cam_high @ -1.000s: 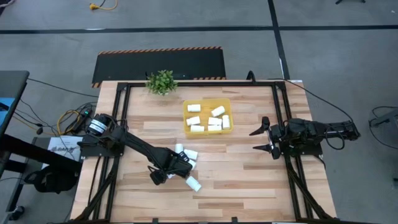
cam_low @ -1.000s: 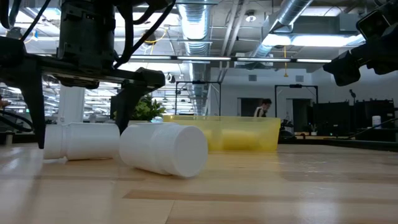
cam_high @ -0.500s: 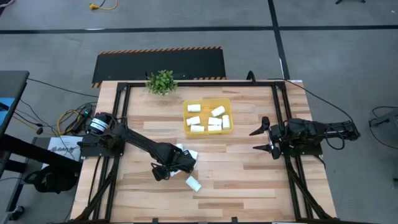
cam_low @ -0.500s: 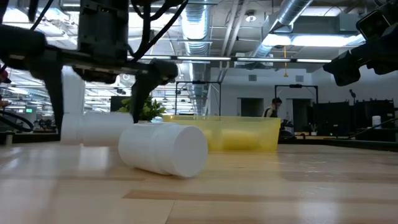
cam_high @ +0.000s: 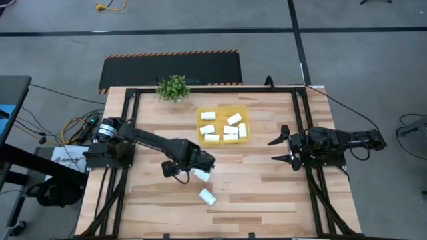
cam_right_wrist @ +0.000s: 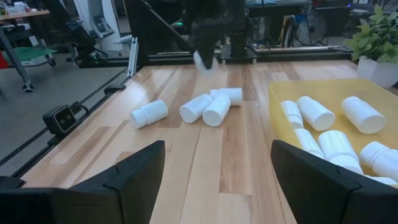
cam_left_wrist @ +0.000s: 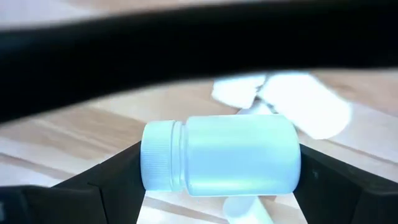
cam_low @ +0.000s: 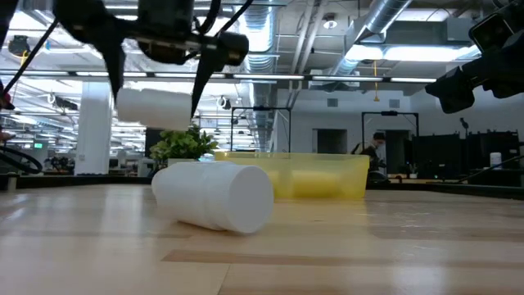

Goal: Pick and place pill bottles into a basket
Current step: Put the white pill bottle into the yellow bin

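Note:
My left gripper (cam_low: 155, 102) is shut on one white pill bottle (cam_left_wrist: 221, 155) and holds it in the air over the middle of the table, in the high view (cam_high: 190, 167) near-left of the basket. The yellow basket (cam_high: 222, 109) sits at the far middle with several bottles lying in it. One bottle (cam_high: 207, 196) lies on its side nearer the front edge. A few more bottles (cam_right_wrist: 214, 107) lie together on the wood below my left gripper. My right gripper (cam_high: 283, 150) is open and empty at the table's right side. My left gripper pinches the bottle end to end between its two fingers, one finger on the cap end (cam_left_wrist: 155, 158), the other on the base end (cam_left_wrist: 292, 158). The fingers (cam_low: 201, 82) come from above, pointing down. The bottle lies level, lifted clear of the table.
A small green potted plant (cam_high: 173, 87) stands at the far edge, left of the basket. A black frame (cam_high: 213, 90) runs round the tabletop. Bare wood lies between the basket and my right gripper.
My left gripper has gone up and toward the far edge and the basket, carrying the bottle. The bottle lay on the table between the fingers a second ago and now hangs level, well clear of the wood. The other bottles have stayed put.

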Robot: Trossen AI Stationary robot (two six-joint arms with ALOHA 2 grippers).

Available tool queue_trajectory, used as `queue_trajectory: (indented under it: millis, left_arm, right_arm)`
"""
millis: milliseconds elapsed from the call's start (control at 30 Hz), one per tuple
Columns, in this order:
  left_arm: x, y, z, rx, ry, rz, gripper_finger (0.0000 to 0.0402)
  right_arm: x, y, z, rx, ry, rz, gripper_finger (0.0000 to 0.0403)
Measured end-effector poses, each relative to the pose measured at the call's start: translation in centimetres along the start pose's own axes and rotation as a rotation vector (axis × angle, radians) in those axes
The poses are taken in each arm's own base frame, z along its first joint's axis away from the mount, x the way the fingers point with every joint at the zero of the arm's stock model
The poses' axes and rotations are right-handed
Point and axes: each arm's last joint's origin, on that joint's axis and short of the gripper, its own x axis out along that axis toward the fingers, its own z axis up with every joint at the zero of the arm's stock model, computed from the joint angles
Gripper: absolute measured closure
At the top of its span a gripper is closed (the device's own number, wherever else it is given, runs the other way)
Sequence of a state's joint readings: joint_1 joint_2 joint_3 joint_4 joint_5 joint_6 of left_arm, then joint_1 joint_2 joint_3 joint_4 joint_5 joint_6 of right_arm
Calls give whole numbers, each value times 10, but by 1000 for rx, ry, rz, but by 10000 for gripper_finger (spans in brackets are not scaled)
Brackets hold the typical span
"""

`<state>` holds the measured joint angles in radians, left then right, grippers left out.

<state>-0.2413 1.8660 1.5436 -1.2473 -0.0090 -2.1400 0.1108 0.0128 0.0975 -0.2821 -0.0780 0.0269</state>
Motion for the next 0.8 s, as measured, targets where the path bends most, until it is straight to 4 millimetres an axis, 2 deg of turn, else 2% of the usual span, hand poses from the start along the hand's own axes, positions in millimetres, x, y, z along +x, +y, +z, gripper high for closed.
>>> queue_trajectory:
  millis: [167, 367, 533, 800]
  left_arm:
    - [-18, -9, 16, 87, -28, -6, 72]
    - [-26, -22, 34, 266, -26, -26, 86]
    - [-29, -30, 49, 405, -39, -37, 80]
    - [-33, -48, 77, 350, -108, -114, 82]
  right_arm:
    - [0, 0, 0, 0, 0, 0, 117]
    - [0, 0, 0, 0, 0, 0, 117]
    - [0, 0, 0, 0, 0, 0, 117]
    - [0, 0, 0, 0, 0, 0, 117]
